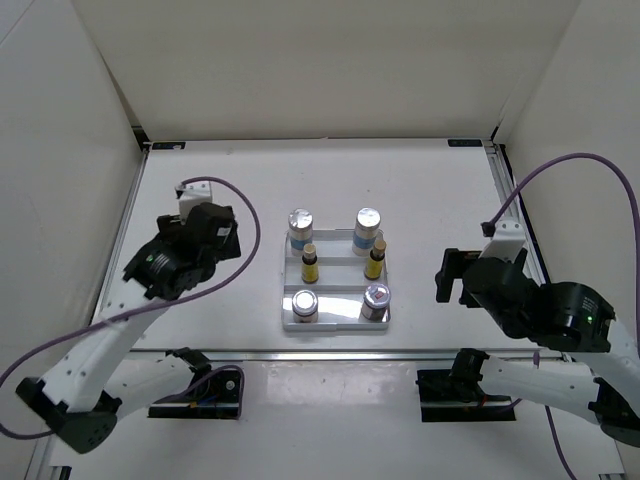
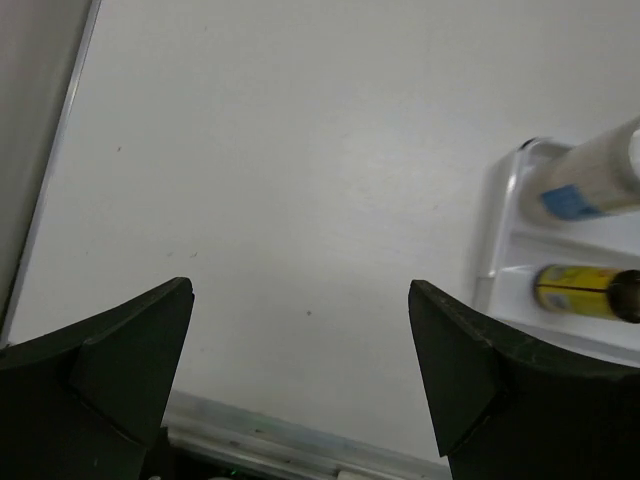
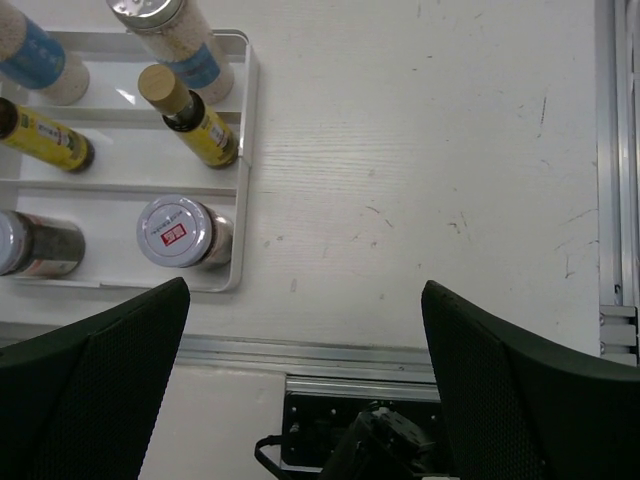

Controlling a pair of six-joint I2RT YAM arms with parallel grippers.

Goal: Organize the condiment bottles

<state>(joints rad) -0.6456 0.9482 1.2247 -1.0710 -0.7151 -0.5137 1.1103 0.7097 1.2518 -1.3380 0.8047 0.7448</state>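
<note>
Two arms flank a white bench (image 1: 420,190) where a stepped tray (image 1: 337,322) sits at centre, all six bottles standing upright in it, long axes vertical: white bottles (image 1: 301,228) along the far row, yellow bottles (image 1: 310,262) in the middle, jars (image 1: 305,304) on the near step. Each kind is paired left and right, so the sorting looks all but finished. The tray lies to the right of the left gripper (image 2: 300,288) and to the left of the right gripper (image 3: 305,288), with bare bench between on both sides. The right arm appears slightly the nearer, level with the near two rows; the left is level with the far row. The left arm reaches up its side of the bench, wrist bent towards the centre, jaws spread wide and holding nothing. The right arm is folded at the right edge, jaws likewise spread and empty, pointing across at the tray's right wall
</note>
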